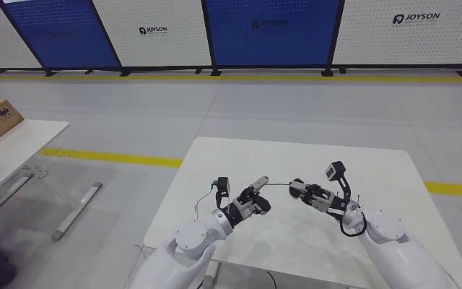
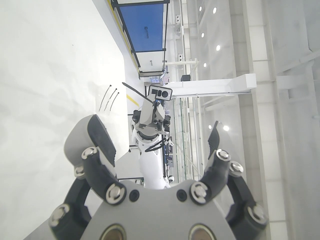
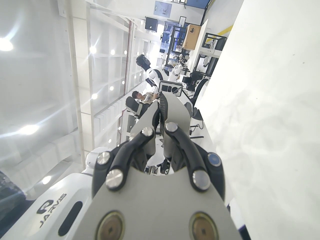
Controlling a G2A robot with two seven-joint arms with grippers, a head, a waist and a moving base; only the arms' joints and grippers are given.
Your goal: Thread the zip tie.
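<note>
The zip tie (image 1: 278, 182) hangs in the air above the white worktop (image 1: 303, 155), over its middle and somewhat nearer the near edge than the far one. Its long axis runs roughly along the near edge, almost level. One end sits in the right gripper (image 1: 297, 188) and the free end points across at the left gripper (image 1: 258, 195).

From the left wrist the zip tie (image 2: 136, 92) shows as a thin, dark, straight strap that narrows to a point at its free end. That end juts well out from the right gripper (image 2: 153, 104) clamping it.

In the right wrist view the right gripper (image 3: 160, 101) is pinched tight on the zip tie (image 3: 163, 112), a black strip caught between the two fingers.

The left gripper (image 2: 156, 126) is spread wide, with nothing between its fingers (image 2: 100, 136). In the top view the tie's free end comes just beside it.

Three spare zip ties (image 2: 108, 98) lie flat on the worktop, side by side near one edge. They are thin and dark, each with a small head at one end.
</note>
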